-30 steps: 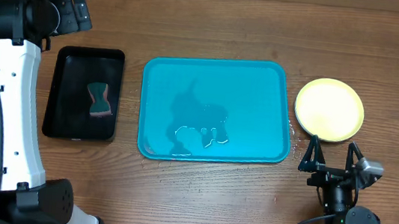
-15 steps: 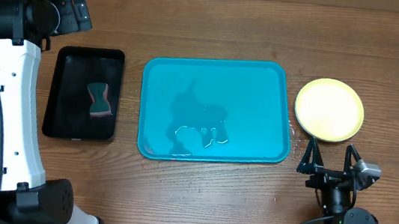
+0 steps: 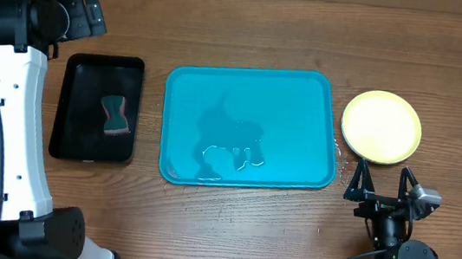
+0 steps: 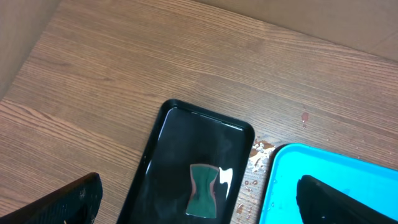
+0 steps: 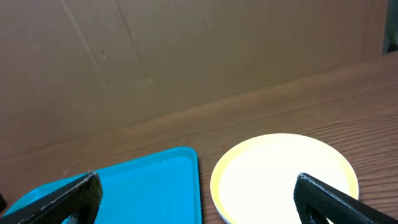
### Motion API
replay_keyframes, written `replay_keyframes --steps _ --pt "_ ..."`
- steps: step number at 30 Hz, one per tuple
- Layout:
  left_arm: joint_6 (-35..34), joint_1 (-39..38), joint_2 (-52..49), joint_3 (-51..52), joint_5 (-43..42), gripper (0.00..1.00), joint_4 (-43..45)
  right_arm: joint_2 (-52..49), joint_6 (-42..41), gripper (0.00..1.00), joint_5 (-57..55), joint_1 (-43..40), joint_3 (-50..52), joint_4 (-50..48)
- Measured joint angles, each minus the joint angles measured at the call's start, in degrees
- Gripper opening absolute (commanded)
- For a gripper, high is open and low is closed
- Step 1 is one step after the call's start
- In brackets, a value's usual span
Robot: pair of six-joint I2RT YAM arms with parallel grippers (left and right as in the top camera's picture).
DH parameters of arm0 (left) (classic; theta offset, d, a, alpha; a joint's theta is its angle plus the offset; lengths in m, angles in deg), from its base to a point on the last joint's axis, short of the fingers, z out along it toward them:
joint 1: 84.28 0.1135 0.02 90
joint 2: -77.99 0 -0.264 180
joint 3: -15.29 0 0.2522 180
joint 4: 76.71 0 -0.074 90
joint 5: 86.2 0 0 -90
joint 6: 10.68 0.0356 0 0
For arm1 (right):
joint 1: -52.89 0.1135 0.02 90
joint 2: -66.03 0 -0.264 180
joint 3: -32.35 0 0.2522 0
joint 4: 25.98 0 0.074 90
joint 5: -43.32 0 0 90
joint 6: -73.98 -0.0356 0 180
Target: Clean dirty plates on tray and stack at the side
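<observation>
Right hand [image 3: 382, 177]: spread wide, empty, 5 o'clock of wooden table [image 3: 268, 29].
Left hand [image 4: 199, 183]: spread wide, empty.
Yellow-green round plastic plate [image 3: 381, 126]: clean, 12 o'clock of right hand.
Cyan rectangular plastic tray [image 3: 291, 101]: wet, plateless, 9 o'clock of plate; task seemingly complete.

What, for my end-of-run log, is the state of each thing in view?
tray, wet, no plates on it.
yellow-green plate, no smears showing, beside the tray.
black tray, holding the sponge.
sponge, lying flat.
left gripper, jaws open, empty.
right gripper, jaws open, empty.
</observation>
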Motion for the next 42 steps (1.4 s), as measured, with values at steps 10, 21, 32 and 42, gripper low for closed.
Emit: replay_keyframes --steps 10,21,32,42 --pt "0.0 -0.5 5.0 1.2 0.0 0.99 -0.6 0.0 0.0 1.0 0.0 0.0 0.0 0.0" --pt "2.4 -1.1 40.3 36.2 -6.4 0.99 33.6 0.0 0.0 1.0 0.0 0.0 0.0 0.0" --pt "5.1 -2.1 71.5 82.9 -13.9 1.0 62.4 0.0 0.0 1.0 0.0 0.0 0.0 0.0" --pt "13.7 -7.5 89.5 105.9 -14.5 1.0 73.2 0.0 0.2 1.0 0.0 0.0 0.0 0.0"
